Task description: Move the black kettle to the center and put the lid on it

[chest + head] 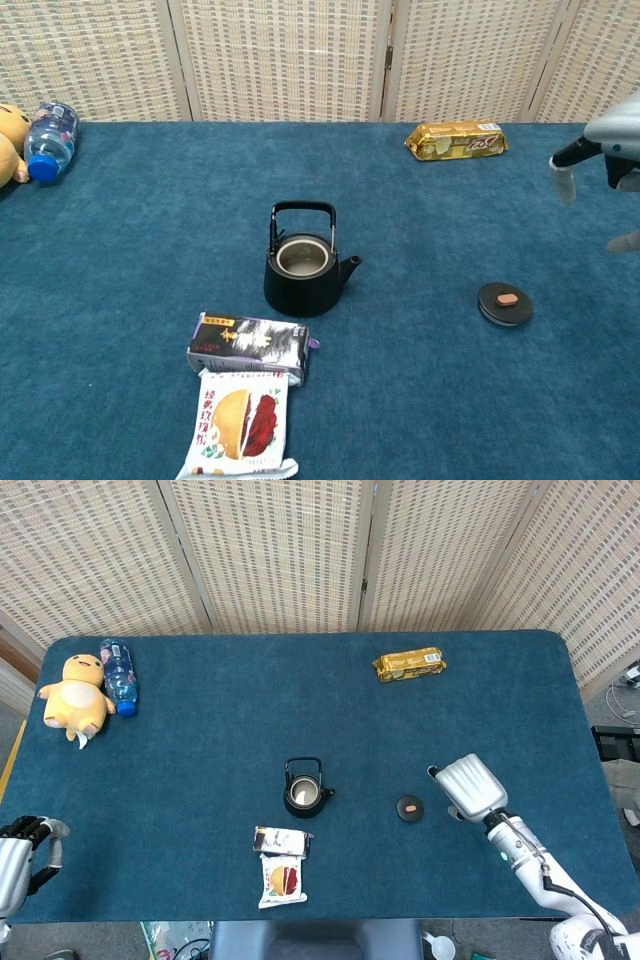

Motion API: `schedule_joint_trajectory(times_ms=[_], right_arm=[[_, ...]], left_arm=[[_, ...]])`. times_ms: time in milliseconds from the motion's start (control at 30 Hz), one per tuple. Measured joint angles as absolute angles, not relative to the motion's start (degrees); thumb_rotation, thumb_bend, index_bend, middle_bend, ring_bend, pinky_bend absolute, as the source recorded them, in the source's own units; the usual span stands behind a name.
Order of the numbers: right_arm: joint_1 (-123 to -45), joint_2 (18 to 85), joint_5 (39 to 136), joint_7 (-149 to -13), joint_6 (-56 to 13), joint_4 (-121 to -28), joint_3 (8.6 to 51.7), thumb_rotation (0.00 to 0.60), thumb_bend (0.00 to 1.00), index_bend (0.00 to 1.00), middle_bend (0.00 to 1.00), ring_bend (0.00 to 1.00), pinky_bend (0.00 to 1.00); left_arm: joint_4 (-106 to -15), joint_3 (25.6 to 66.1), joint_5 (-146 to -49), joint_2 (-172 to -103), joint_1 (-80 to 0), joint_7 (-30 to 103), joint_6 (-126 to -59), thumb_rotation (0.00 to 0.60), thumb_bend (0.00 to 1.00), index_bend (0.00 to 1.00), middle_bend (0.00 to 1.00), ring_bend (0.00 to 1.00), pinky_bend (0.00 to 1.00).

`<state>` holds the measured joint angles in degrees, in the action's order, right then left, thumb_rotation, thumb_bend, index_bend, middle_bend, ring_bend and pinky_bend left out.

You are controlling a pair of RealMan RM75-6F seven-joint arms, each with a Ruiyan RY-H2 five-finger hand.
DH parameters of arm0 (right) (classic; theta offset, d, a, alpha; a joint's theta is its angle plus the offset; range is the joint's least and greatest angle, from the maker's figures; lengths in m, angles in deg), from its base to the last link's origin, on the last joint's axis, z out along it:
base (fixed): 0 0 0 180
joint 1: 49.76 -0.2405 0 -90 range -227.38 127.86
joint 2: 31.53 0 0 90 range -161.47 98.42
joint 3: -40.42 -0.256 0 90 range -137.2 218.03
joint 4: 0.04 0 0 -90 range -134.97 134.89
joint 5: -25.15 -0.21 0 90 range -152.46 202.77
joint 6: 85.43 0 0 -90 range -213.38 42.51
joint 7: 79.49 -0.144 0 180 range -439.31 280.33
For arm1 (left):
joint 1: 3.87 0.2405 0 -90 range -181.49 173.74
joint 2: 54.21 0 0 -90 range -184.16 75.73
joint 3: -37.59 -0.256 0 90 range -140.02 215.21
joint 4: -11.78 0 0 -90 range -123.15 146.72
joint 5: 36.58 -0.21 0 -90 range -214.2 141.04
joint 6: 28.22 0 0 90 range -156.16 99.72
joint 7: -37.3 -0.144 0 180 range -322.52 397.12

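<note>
The black kettle stands upright near the middle of the blue table, uncovered, handle raised, spout toward the right. Its round black lid with a reddish knob lies flat on the cloth to the kettle's right. My right hand hovers just right of the lid and above it, empty, with fingers spread. My left hand sits at the front left table edge, fingers curled in, holding nothing; the chest view does not show it.
Two snack packets lie in front of the kettle. A gold biscuit pack lies at the back right. A yellow plush toy and a water bottle lie at the back left.
</note>
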<state>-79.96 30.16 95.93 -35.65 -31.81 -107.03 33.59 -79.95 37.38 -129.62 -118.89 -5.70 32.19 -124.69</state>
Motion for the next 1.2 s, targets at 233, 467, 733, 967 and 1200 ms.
schedule_joint_trajectory(times_ms=[233,467,733,967,1200], right_arm=[[-81.9,34.8,95.0,-34.1,-32.4,-102.9,35.6,0.6,0.01,0.44,1.0,1.0,1.0],[-82.8,38.4,97.4,-34.4,-31.9,-98.5,37.3,0.6,0.01,0.44,1.0,1.0,1.0],[-84.3,40.9,98.6,-36.5,-33.3,-95.1,38.7,0.6,0.01,0.44,1.0,1.0,1.0],[-85.2,42.2,98.5,-37.3,-34.4,-93.3,39.4,0.6,0.01,0.44,1.0,1.0,1.0],[-86.4,43.0,98.4,-38.4,-35.7,-91.7,39.8,0.6,0.01,0.44,1.0,1.0,1.0]], left_arm=[[-80.0,37.7,-129.5,-118.6,-5.5,32.7,-124.4,0.6,0.57,0.52,0.55,0.41,0.57],[-80.1,38.2,-128.8,-118.6,-5.2,32.6,-124.2,0.6,0.57,0.53,0.55,0.41,0.57],[-80.5,38.6,-127.9,-118.5,-5.1,32.3,-123.4,0.6,0.57,0.55,0.55,0.41,0.57],[-80.7,38.9,-127.2,-118.2,-5.1,31.6,-122.5,0.6,0.56,0.55,0.55,0.41,0.57],[-81.0,39.0,-126.7,-118.0,-4.9,30.9,-122.3,0.6,0.56,0.57,0.57,0.41,0.58]])
